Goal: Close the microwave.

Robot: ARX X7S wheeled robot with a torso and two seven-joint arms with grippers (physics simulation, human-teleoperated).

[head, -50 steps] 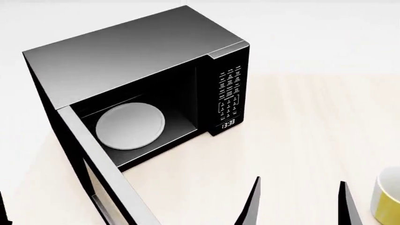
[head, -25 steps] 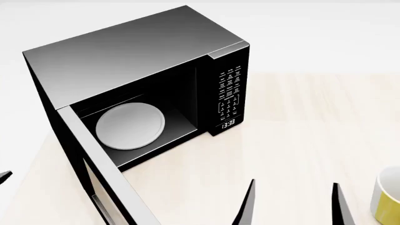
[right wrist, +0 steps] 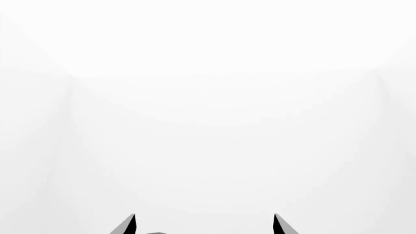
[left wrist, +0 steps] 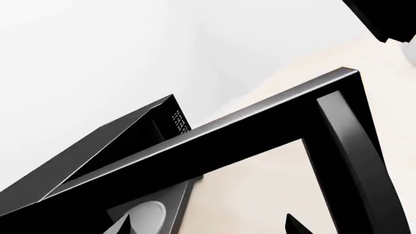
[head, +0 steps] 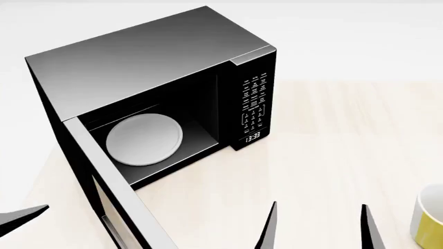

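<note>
**Microwave stands open on the pale table, both grippers apart from it**

The pale wooden table (head: pixel 332 135) fills the head view under a white wall. On its far left part stands the large black boxy microwave with a grey top (head: pixel 145 62), turned at an angle so that its white-lettered keypad (head: pixel 253 106) faces the right side. Its glass-windowed black door (head: pixel 104 181) is swung wide open toward the robot, hinged on the left, and leaves the dark cavity bare. Inside lies the white round turntable plate (head: pixel 144 140), flat on the cavity floor. Below the keypad a small clock display (head: pixel 252 137) shows white digits.

At the lower right edge a yellow and white mug (head: pixel 429 220) is partly cut off.

The right gripper (head: pixel 315 228) hovers over bare table between door and mug, its two dark fingers spread wide and holding nothing. Only one pointed tip of the left gripper (head: pixel 24 215) shows in the head view, left of the door; in the left wrist view two finger tips stand well apart near the door's frame, empty.
</note>
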